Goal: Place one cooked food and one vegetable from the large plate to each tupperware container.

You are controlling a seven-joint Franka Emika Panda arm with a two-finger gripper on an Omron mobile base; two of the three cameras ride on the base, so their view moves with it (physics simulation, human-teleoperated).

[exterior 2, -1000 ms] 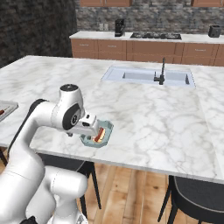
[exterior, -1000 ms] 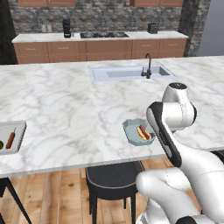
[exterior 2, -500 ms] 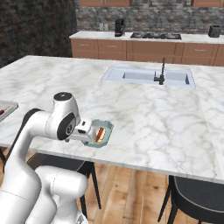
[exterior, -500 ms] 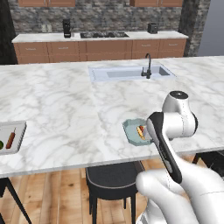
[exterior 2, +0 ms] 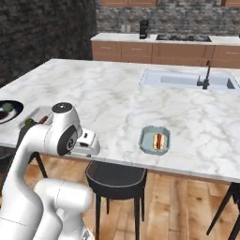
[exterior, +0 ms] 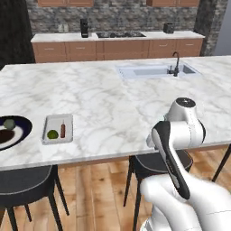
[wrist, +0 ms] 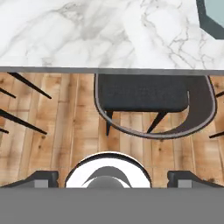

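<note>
1. Both base views had shifted as a whole since half a second before, so the base had driven; the things on the worktop (exterior: 103,103) had not moved on it.
2. In the left base view the rectangular light-grey tray (exterior: 57,128), which had sat at the far left edge, now lay further in, near the worktop's near edge, holding a green vegetable (exterior: 53,134) and a sausage (exterior: 62,130) side by side.
3. The large plate (exterior: 20,131) had come into view just left of the tray, with a green item (exterior: 9,123) and dark food (exterior: 5,136) on it.
4. In the right base view the grey-green tub (exterior 2: 155,139) lay on the worktop to the right of the arm, clear of it, where earlier the arm's hand had been over it; a hot dog (exterior 2: 158,139) lay inside.
5. The claw (wrist: 112,177) pointed down past the worktop edge at a dark stool (wrist: 148,94) and the wooden floor (wrist: 52,131); its tips stood wide apart with nothing between them.
6. A corner of the tub showed at the hand view's top right.
</note>
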